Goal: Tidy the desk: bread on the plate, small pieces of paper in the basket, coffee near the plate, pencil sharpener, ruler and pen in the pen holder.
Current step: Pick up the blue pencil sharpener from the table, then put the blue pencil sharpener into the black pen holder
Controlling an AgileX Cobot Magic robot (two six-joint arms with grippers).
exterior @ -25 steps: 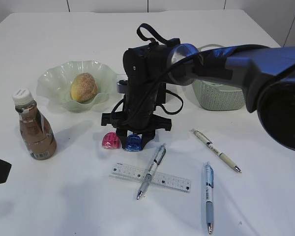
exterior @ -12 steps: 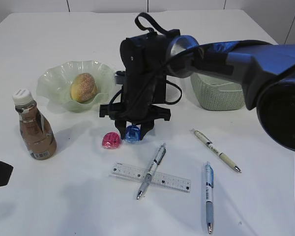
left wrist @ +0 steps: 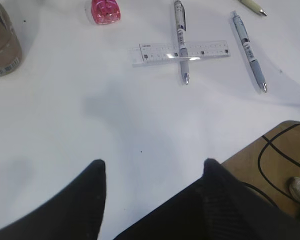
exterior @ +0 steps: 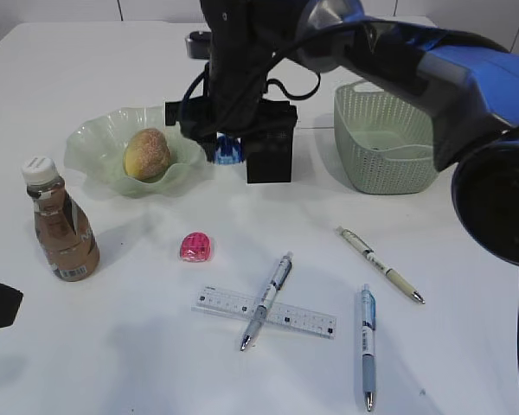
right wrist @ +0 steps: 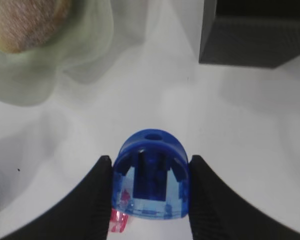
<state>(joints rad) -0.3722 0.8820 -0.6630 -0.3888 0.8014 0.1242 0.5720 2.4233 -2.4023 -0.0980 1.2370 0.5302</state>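
My right gripper [exterior: 227, 149] is shut on the blue pencil sharpener [right wrist: 150, 175] and holds it in the air, just left of the black pen holder [exterior: 269, 154], which also shows in the right wrist view [right wrist: 255, 32]. A pink sharpener [exterior: 196, 247] lies on the table. A clear ruler [exterior: 265, 313] lies under a pen [exterior: 266, 300]; two more pens [exterior: 381, 264] [exterior: 368, 346] lie to the right. The bread [exterior: 147, 153] sits on the green plate [exterior: 91, 151]. The coffee bottle [exterior: 60, 220] stands at the left. My left gripper [left wrist: 151, 170] is open and empty above bare table.
A green basket [exterior: 382, 138] stands at the back right. The table's near edge and the floor with cables show in the left wrist view [left wrist: 282, 155]. No paper pieces are in view.
My right gripper has lifted the blue sharpener off the table beside the pink one and carried it up and back toward the pen holder. The left arm has not moved.
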